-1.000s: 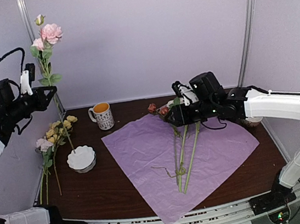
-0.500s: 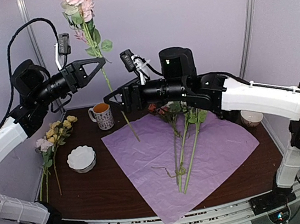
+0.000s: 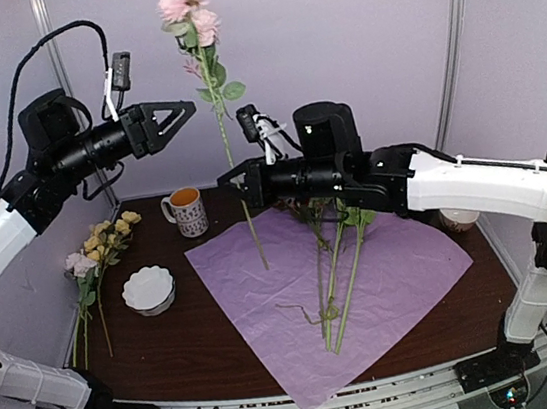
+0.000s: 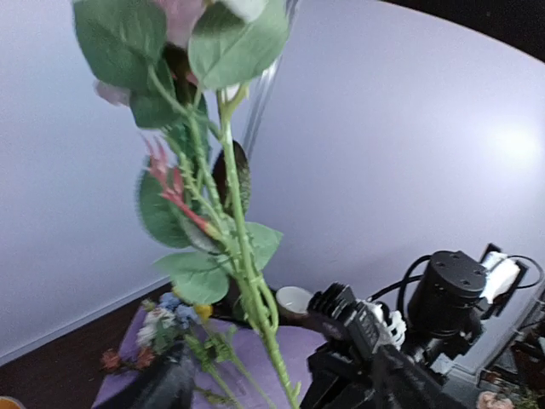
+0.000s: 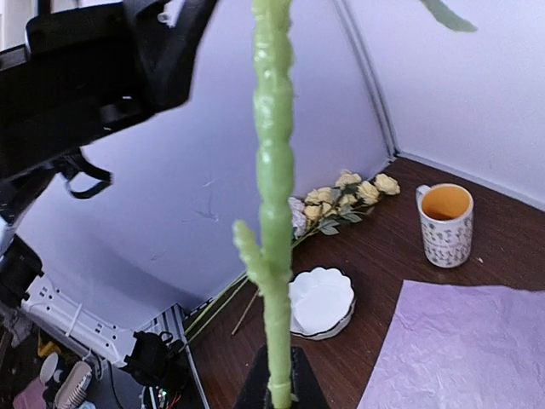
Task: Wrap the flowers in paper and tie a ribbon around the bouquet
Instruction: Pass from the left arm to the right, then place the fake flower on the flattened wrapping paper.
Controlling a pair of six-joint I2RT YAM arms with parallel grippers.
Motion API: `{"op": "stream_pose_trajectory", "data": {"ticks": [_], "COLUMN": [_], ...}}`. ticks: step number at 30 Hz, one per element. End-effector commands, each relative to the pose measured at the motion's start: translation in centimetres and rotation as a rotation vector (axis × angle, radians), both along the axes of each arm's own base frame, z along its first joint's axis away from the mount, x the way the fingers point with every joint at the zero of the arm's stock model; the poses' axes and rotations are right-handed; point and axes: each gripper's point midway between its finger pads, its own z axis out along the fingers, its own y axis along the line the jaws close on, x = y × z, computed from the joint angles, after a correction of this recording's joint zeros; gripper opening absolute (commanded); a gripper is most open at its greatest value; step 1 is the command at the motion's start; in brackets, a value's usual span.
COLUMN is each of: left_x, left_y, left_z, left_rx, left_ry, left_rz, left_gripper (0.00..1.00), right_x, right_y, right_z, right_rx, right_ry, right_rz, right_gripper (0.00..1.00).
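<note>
Pinches a pink-bloomed flower stem (image 3: pixel 227 145) upright above the paper (image 3: pixel 256 298) in the closed right jaws. Holds the left jaws parted (nothing between them), left of the stem, apart from it.

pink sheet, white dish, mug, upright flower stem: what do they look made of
Pink sheet: thin matte paper, probably tissue; fine crinkles. White dish: glazed ceramic or plastic; smooth scalloped rim. Mug: likely glazed ceramic; printed pattern. Flower stem: moulded plastic, by its waxy ribbed surface.
</note>
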Motion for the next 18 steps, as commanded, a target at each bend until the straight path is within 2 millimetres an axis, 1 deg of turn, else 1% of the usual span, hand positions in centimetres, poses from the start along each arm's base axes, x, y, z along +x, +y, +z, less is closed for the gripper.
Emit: {"op": "stream_pose_trajectory", "data": {"ticks": [1, 2, 3, 5, 7, 9, 10, 11, 13, 14, 16, 17, 18], "left_x": [5.1, 5.7, 6.4, 7.5, 8.4, 9.0, 9.4, 9.5, 9.2, 9.1, 8.6, 8.4, 8.1], "left_y": [5.3, 6.8, 8.3, 11.3, 14.0, 17.0, 19.2, 20.8, 23.7, 24.8, 27.1, 28.1, 29.2], "left_z": [-4.5, -6.2, -7.4, -9.6, -12.4, -15.6, -17.3, -19.0, -22.6, -24.0, -26.5, -27.6, -28.5], "left_rx": [0.294, 0.368, 0.425, 0.51, 0.569, 0.608, 0.623, 0.643, 0.693, 0.714, 0.741, 0.75, 0.763], "left_ry": [0.08, 0.121, 0.148, 0.195, 0.262, 0.363, 0.422, 0.479, 0.585, 0.622, 0.692, 0.727, 0.756], "left_rz": [0.397, 0.467, 0.539, 0.648, 0.723, 0.797, 0.846, 0.884, 0.942, 0.963, 1.009, 1.037, 1.078], "left_gripper": [0.88, 0.89, 0.9, 0.91, 0.91, 0.9, 0.89, 0.88, 0.87, 0.87, 0.86, 0.85, 0.85], "right_x": [4.5, 5.3, 6.0, 6.7, 6.9, 7.0, 7.0, 7.1, 7.0, 7.0, 7.2, 7.2, 7.3], "right_y": [-5.7, -7.1, -8.3, -10.1, -11.1, -11.7, -11.9, -12.1, -12.7, -13.0, -13.6, -13.7, -13.8], "right_z": [-4.3, -6.4, -8.7, -12.9, -16.6, -20.1, -21.6, -23.2, -26.1, -27.3, -28.9, -29.4, -29.7], "right_rx": [0.019, 0.036, 0.044, 0.061, 0.062, 0.021, -0.001, -0.022, -0.038, -0.042, -0.051, -0.059, -0.068], "right_ry": [0.269, 0.381, 0.468, 0.589, 0.674, 0.734, 0.757, 0.783, 0.839, 0.86, 0.878, 0.885, 0.886], "right_rz": [-0.254, -0.311, -0.355, -0.411, -0.443, -0.471, -0.481, -0.497, -0.52, -0.532, -0.556, -0.562, -0.566], "right_gripper": [0.0, 0.0, 0.0, 0.0, 0.0, 0.0, 0.0, 0.0, 0.0, 0.0, 0.0, 0.03, 0.12]}}
